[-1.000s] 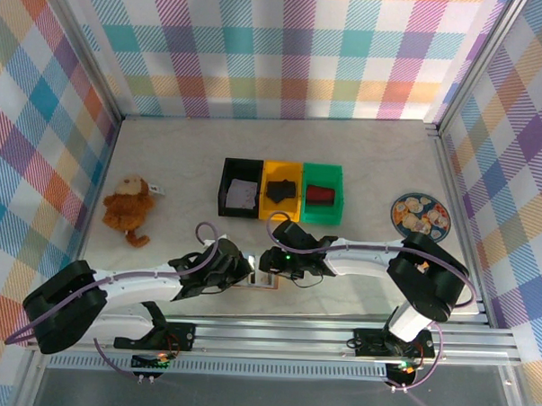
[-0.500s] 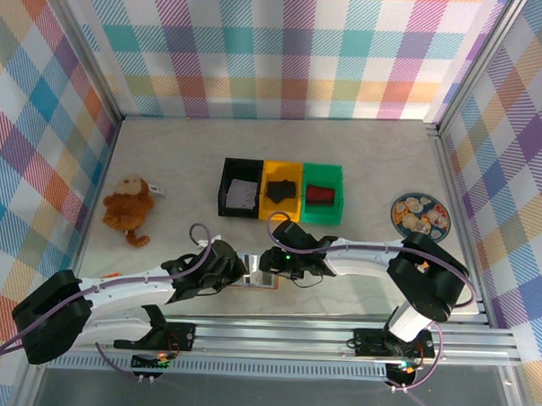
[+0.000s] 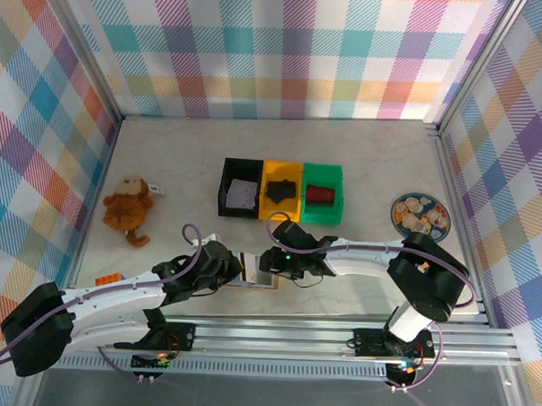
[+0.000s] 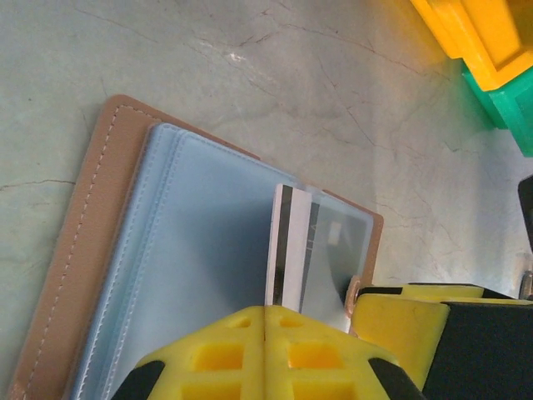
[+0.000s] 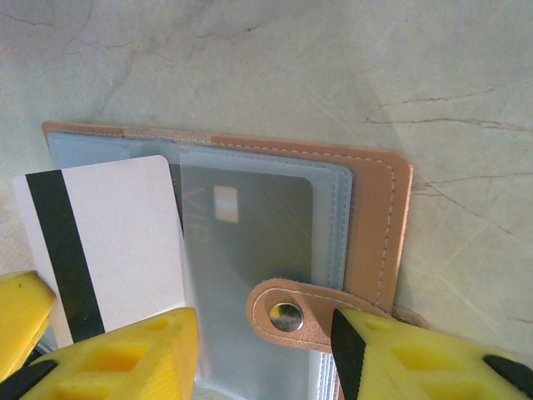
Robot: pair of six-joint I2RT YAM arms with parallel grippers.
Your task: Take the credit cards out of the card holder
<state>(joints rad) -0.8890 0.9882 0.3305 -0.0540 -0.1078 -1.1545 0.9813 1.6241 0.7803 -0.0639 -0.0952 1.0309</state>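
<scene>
The card holder (image 3: 264,281) lies open on the table near the front edge, tan leather with pale blue sleeves (image 4: 200,250). My left gripper (image 4: 265,310) is shut on a white credit card (image 4: 287,246) with a black stripe, which sticks partly out of a sleeve (image 5: 108,242). A grey credit card (image 5: 250,242) sits inside a clear sleeve. My right gripper (image 5: 262,358) stands open over the holder's right side (image 5: 371,208). Its fingers straddle the snap strap (image 5: 291,315), and the right finger (image 5: 408,358) rests on the strap's end. From above, the left gripper (image 3: 235,270) and right gripper (image 3: 266,264) meet at the holder.
Behind the holder stand black (image 3: 227,185), yellow (image 3: 266,187) and green (image 3: 339,193) bins in a row, each with something inside. A plush monkey (image 3: 129,206) lies at the left, a patterned plate (image 3: 420,214) at the right. A small orange item (image 3: 110,280) lies at the near left.
My left arm has drawn back to the left with the white card in its grip, sliding it further out of the sleeve. The right arm has stayed put.
</scene>
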